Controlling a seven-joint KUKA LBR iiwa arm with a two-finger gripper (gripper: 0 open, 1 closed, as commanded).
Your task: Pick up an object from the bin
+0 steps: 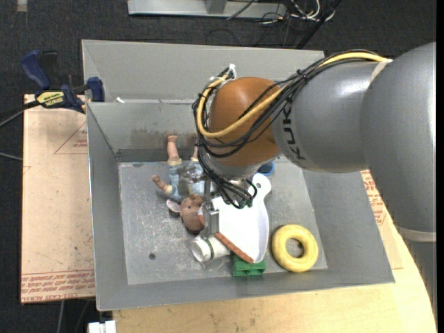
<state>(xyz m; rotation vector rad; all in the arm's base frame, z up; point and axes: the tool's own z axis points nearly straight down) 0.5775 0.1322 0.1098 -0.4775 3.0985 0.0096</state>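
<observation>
Risk first: gripper (208, 218) sits low over clutter mid-bin (139, 241), right at the brown-haired head of a small doll (189, 203), w/ white scoop-shaped piece (251, 229) just beside it toward right wall. Orange wrist cover (239, 120) hides it, so can't tell how wide it's set or whether it has hold of anything. Likely trouble: catching two things at once, or thin doll slipping out. Yellow ring (295, 248) near front right corner lies apart. Writing: "KUK…" on grey arm link (347, 109); nothing else legible.

Loose odds and ends
A yellow ring (281, 249) lies just right of a green block (248, 268); a white tube (203, 250) lies left.
</observation>
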